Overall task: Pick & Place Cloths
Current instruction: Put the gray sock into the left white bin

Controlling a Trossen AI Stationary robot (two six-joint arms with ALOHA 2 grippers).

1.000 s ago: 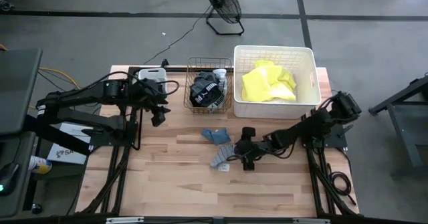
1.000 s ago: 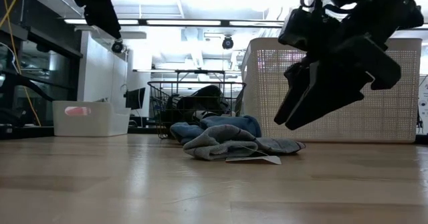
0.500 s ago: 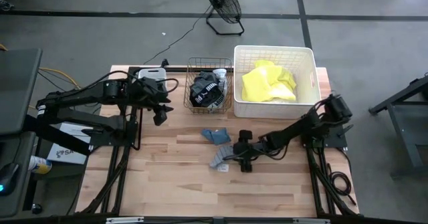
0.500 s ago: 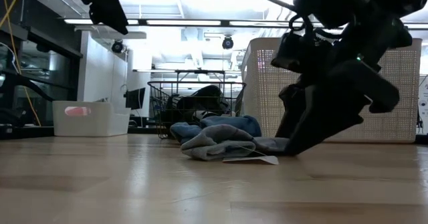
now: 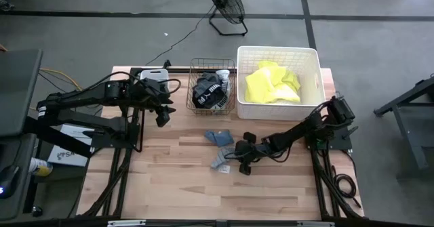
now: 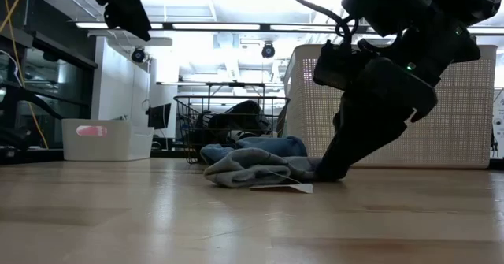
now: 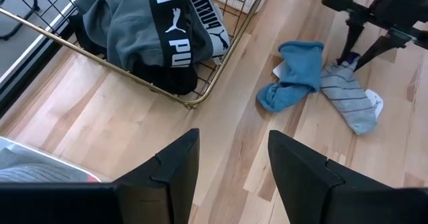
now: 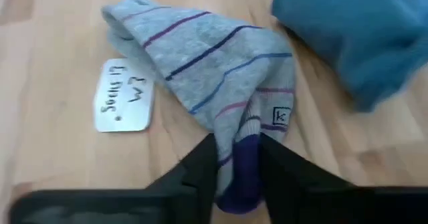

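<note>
A grey striped sock (image 8: 200, 77) with a white paper tag (image 8: 124, 103) lies flat on the wood, next to a blue cloth (image 5: 218, 137). My right gripper (image 5: 239, 160) is down at the sock's purple end, shut on it. My left gripper (image 7: 231, 164) is open and hangs in the air near the copper wire basket (image 5: 211, 88), touching nothing. A black cloth with white print (image 7: 167, 37) lies in that basket. Neon-yellow cloth (image 5: 271, 85) lies in the big white tub (image 5: 278, 49). A pink piece (image 6: 90, 129) shows in the small white tub. My right gripper pinches the grey sock's purple end (image 8: 239, 167) between its two fingers (image 8: 200, 167). The fingers slant down from the table's right side, with their tips at the table top (image 6: 327, 169). The sock lies on the wood, slack, with its striped part stretching away from the fingers.
The wire basket and the big white tub stand side by side along the far edge. The small white tub (image 5: 154, 74) sits at the far left, by my left arm. Bare wood (image 5: 203, 193) stretches toward the near edge.
My right gripper has come down a little and turned, onto the sock's near end. The sock and its tag have slid a little toward the left. My left arm has kept still.
</note>
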